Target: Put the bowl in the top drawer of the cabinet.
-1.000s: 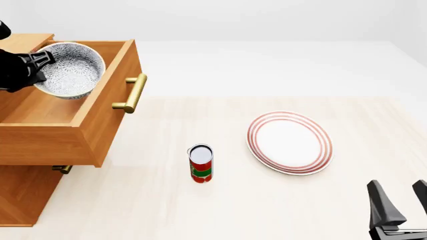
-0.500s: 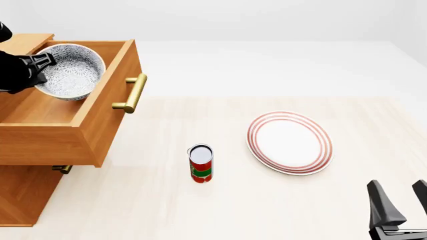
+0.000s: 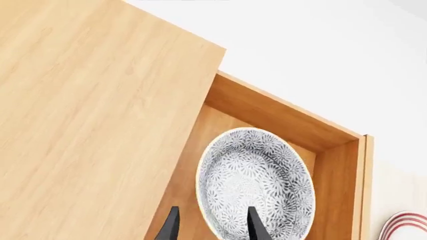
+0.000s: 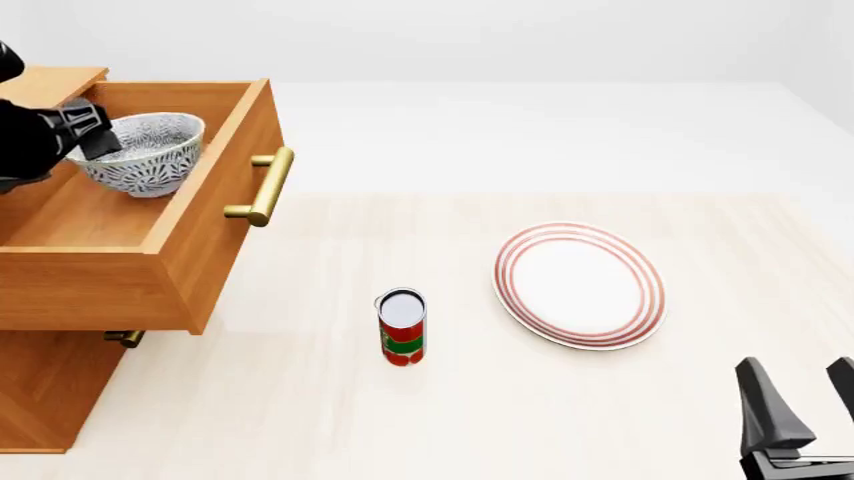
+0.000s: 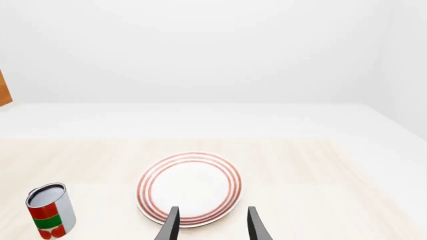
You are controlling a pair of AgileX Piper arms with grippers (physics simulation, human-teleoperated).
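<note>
Bowl [image 4: 144, 152] sits upright inside the pulled-out top drawer [image 4: 200, 235] of the cabinet [image 4: 40, 385]. Left pincer [image 3: 209, 224] spread apart, straddling the bowl's near rim, not clamping it. Right pincer [image 5: 211, 223] parted, holding nothing, above the surface [image 4: 534, 400].

bowl [image 4: 143, 153] in top drawer [image 4: 187, 250]; can [image 4: 402, 327] left of plate [image 4: 579, 285] on table [image 4: 400, 420]

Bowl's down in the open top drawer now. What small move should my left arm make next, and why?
Probably lift the left gripper straight up. The bowl appears to sit upright on the top drawer floor, the fingers look spread astride its rim, so a sideways pull could drag it.
</note>
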